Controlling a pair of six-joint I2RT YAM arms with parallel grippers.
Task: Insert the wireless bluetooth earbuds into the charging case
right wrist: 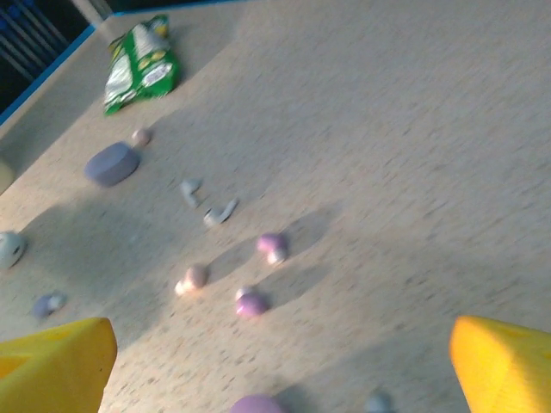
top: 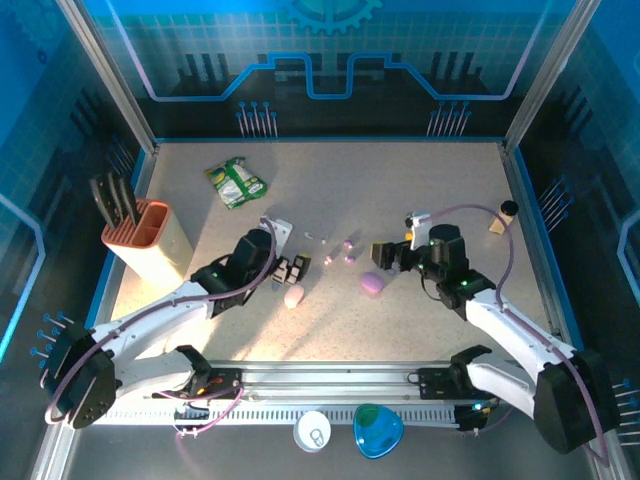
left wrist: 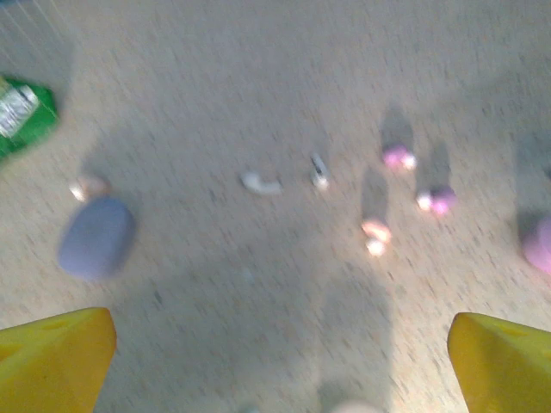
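Left tool (top: pixel 288 268), right tool (top: pixel 385 255): jaws apart, empty; I flank the earbuds (top: pixel 350 257) at eight and three o'clock for picking.

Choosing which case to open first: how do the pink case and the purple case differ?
The pink case is pale pink, the purple case lilac. The pink case lies by the left hand, the purple case by the right hand. Both are rounded pebbles lying free on the table.
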